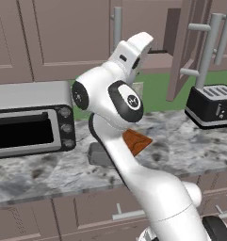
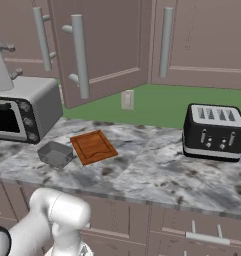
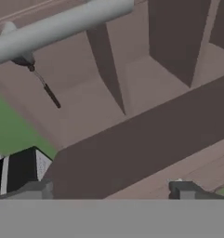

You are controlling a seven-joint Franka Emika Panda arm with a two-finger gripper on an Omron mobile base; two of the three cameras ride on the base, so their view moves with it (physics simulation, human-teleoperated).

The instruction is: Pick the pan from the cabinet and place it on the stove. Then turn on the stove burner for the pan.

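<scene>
Wide apart, the claw's (image 3: 111, 189) two finger tips (image 3: 36, 189) are standing at the bottom of the hand view with nothing between them, and I am seeing it hanging empty in front of the open cabinet (image 3: 146, 116). Through that camera I am looking into the cabinet's brown interior, where a thin dark handle is poking out from behind a silver bar handle (image 3: 62, 25) that is crossing the top of the picture; that is the pan (image 3: 46, 88), and its round body is hidden from me. In the left base view I am watching the white hand reaching up toward the gap beside the swung-open cabinet door (image 1: 181, 52), where the same thin handle is showing as a dark line just past the hand.

Below, on the marbled grey counter (image 2: 157, 170), a silver toaster oven (image 2: 22, 112) is sitting at the left, with a small grey tin (image 2: 55, 153) just beside a brown cutting board (image 2: 93, 146) in front of it. A black toaster (image 2: 214, 131) is standing well apart to the right. A wall outlet (image 2: 127, 99) is showing on the green backsplash (image 2: 162, 105).
</scene>
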